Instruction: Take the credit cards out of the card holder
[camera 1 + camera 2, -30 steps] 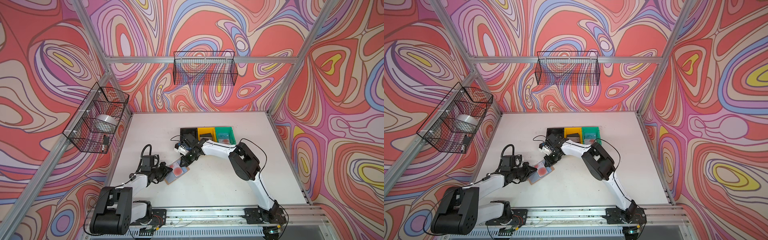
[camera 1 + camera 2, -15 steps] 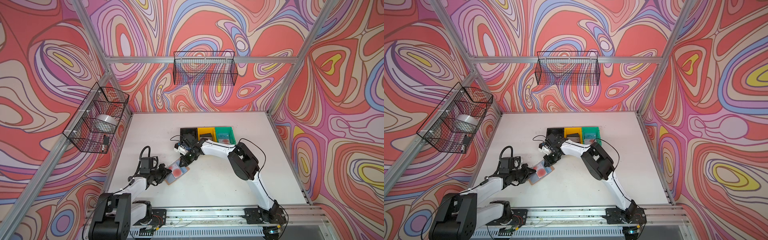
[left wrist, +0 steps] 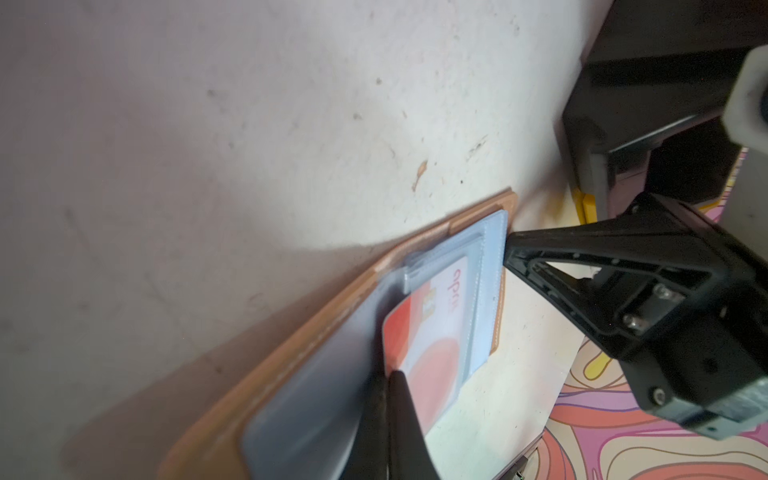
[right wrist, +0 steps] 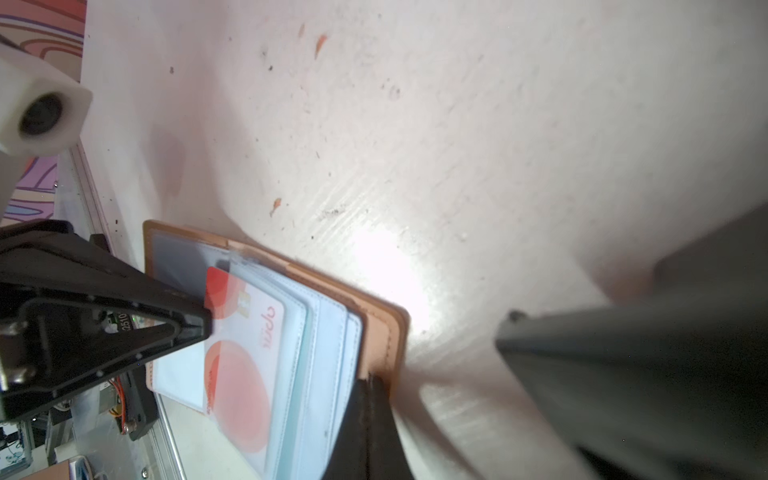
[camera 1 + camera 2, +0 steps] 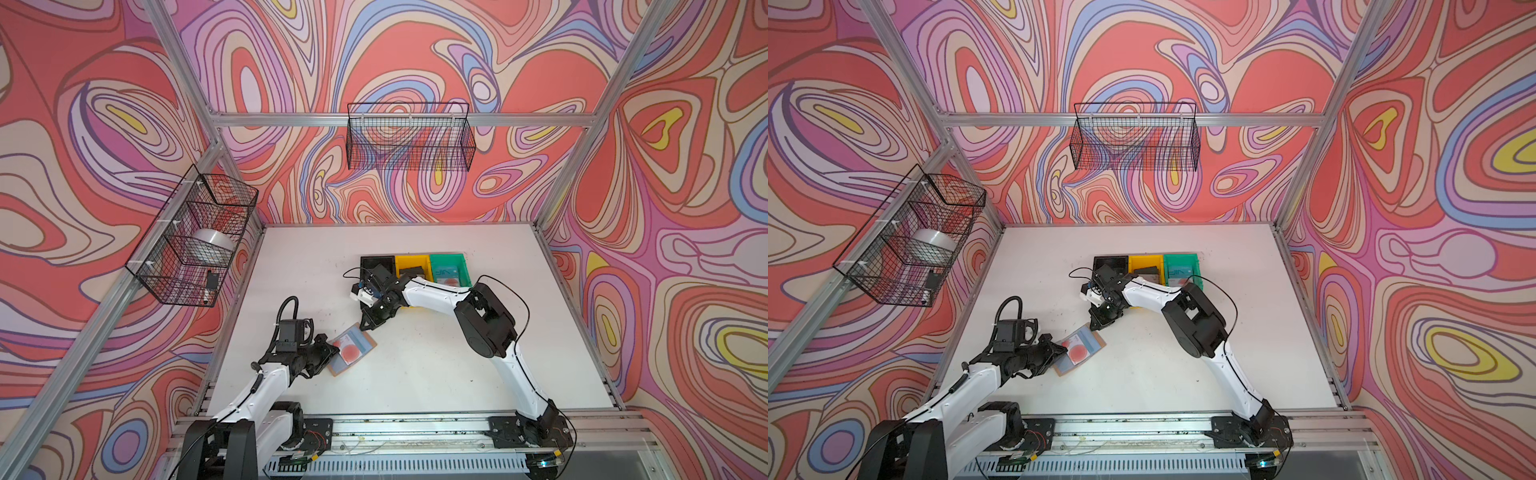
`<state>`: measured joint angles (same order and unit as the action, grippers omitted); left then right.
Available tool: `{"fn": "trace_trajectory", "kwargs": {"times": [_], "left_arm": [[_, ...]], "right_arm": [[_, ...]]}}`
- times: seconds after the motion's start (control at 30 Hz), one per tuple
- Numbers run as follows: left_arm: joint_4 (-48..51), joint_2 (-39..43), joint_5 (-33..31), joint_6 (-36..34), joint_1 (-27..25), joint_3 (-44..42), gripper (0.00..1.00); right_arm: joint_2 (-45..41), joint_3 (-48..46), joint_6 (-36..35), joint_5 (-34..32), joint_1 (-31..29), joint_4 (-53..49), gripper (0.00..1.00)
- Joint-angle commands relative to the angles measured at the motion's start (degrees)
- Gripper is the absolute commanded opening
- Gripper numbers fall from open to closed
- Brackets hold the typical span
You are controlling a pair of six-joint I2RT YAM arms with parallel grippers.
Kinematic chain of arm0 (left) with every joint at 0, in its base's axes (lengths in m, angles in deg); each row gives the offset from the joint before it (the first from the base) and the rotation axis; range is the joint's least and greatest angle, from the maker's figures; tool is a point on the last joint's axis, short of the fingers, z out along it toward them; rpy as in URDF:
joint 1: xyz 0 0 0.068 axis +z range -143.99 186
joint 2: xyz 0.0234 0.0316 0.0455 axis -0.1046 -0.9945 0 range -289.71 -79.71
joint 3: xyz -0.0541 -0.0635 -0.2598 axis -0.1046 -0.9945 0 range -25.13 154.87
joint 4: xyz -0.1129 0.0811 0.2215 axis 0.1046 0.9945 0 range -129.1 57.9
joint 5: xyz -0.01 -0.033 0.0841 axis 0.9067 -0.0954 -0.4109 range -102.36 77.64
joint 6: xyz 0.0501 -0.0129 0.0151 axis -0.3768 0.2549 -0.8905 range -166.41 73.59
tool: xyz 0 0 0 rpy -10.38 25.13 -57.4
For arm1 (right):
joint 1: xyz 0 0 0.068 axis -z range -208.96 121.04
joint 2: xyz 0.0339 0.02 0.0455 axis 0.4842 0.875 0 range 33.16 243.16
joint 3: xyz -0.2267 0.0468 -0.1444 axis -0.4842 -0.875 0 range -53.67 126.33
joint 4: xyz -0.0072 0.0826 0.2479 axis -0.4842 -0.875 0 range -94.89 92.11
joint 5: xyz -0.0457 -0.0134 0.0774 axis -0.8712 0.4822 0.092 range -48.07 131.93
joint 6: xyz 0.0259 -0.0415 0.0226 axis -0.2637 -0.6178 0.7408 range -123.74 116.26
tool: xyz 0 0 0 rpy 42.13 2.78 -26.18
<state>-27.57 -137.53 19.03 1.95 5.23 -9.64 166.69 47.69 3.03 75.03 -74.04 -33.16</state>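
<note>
The tan card holder [image 5: 366,340] [image 5: 1097,337] lies open on the white table, clear sleeves up. A pale credit card with a red circle [image 3: 432,332] [image 4: 249,365] sticks partly out of a sleeve. My left gripper [image 3: 390,374] [image 5: 334,351] is shut on that card's corner. My right gripper [image 4: 372,378] [image 5: 365,328] is shut, its tip pressing on the holder's tan far edge. A blue credit card with white lettering [image 5: 445,272] lies in the green bin.
Black [image 5: 376,259], yellow [image 5: 411,258] and green [image 5: 449,257] bins stand in a row behind the right wrist. Wire baskets hang on the back wall [image 5: 409,137] and the left wall [image 5: 195,237]. The front rail [image 5: 395,428] runs along the table's near edge.
My left arm has drawn back slightly toward the front rail with its gripper still at the card. The right gripper has stayed in place, and the card holder has slid slightly toward the table's near edge.
</note>
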Motion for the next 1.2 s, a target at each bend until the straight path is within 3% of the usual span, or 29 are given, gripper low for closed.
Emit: {"fn": "trace_trajectory", "kwargs": {"times": [0.0, 0.43, 0.97, 1.17], "left_arm": [[7.20, -0.57, -2.84, -0.89, 0.26, -0.73, 0.00], [4.72, -9.85, -2.43, -4.13, 0.25, 4.23, 0.00], [-0.33, -17.32, -0.20, -4.98, 0.25, 7.55, 0.00], [2.08, -15.22, -0.90, -6.03, 0.25, 7.64, 0.00]], "right_arm": [[2.21, -0.09, -0.56, -4.22, 0.96, -3.03, 0.04], [-6.37, -5.71, -3.64, 1.63, 0.37, 1.82, 0.04], [-8.74, -11.82, -5.28, 4.17, -1.84, 1.03, 0.05], [-6.36, -11.45, -3.78, -2.03, -1.77, -1.31, 0.06]]}}
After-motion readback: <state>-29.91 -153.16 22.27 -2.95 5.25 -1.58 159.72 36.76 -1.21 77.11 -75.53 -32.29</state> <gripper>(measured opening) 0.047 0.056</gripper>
